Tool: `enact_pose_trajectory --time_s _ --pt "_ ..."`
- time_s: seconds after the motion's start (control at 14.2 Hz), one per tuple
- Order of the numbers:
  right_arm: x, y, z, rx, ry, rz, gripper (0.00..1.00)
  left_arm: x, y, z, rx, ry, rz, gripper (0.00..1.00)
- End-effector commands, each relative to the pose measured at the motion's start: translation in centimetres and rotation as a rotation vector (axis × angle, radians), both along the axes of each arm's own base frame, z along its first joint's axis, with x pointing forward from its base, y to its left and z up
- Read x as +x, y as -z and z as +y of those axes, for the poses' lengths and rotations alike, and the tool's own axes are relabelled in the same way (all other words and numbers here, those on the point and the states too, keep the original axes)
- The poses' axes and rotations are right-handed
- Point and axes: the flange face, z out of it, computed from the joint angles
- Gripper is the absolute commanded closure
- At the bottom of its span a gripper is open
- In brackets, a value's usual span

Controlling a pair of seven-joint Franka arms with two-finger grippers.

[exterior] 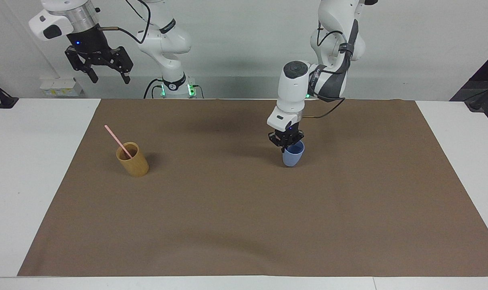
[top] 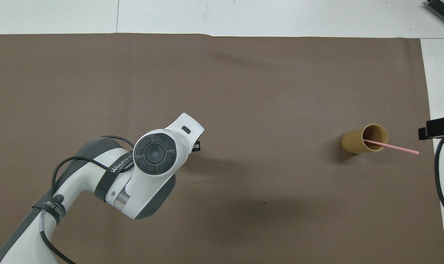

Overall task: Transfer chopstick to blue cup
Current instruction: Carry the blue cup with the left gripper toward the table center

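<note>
Brown mat (exterior: 244, 225): spread over most of the white table (exterior: 34, 193); carried both cups.
Blue cup (exterior: 293, 154): near the middle of the mat, toward the left arm's end; tilted slightly, rim pinched from above; hidden under the arm in the overhead view.
Left gripper (exterior: 284, 143): down on the cup's rim, fingertips closed on the wall, one inside and one outside as far as could be told; shut on the blue cup.
Chopstick (exterior: 117, 141): pink, leaned slantwise in the tan cup, upper end stuck out over the rim toward the right arm's end of the table; well apart from the blue cup.
Tan cup (exterior: 133, 159): upright, near the mat's edge at the right arm's end.
Right gripper (exterior: 105, 74): raised high over the table's edge near its own base, fingers spread wide, nothing held; waited.
Step in hand, judged: set the blue cup down on the mat, well apart from the tan cup.
Done well, judged: kept low and level; still to be set down upright, well apart from the tan cup and clear of the chopstick's slanted end, and released only once the base sat flat.
Risk, judged: thin rim grip, so the cup liable to swing or slip if moved fast.
Left to do: chopstick not yet lifted.
</note>
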Motion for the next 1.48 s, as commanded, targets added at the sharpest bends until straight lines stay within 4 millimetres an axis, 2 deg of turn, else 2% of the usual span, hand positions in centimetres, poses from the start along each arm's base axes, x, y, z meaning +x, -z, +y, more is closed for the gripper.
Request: enact_pose_trajectory --time_s 0.0,0.14,0.21,0.91,1.12,1.34,1.41 --pt "-0.3 -0.3 -0.3 0.02 0.022 0.001 0.0 -0.4 0.0 0.0 0.05 0.028 -0.035 1.0" --pt "-0.3 -0.3 -0.3 0.02 0.022 0.0 0.0 -0.4 0.3 -0.1 0.053 0.031 -0.033 1.0" --pt "-0.3 -0.3 -0.3 0.02 0.022 0.001 0.0 -0.2 1.2 -0.2 0.058 0.032 -0.026 1.0" --pt "-0.2 -0.3 -0.5 0.02 0.016 -0.006 0.0 0.1 1.3 -0.1 0.062 0.033 -0.02 1.0" --pt "-0.2 -0.2 -0.5 0.02 0.014 -0.006 0.0 0.3 1.3 0.0 0.06 0.032 -0.023 0.94" --pt "-0.2 -0.2 -0.6 0.02 0.014 -0.006 0.0 0.3 1.1 -0.1 0.059 0.033 -0.024 0.78" --pt "-0.2 -0.2 -0.6 0.02 0.014 -0.006 0.0 0.3 1.2 -0.1 0.06 0.033 -0.023 0.75"
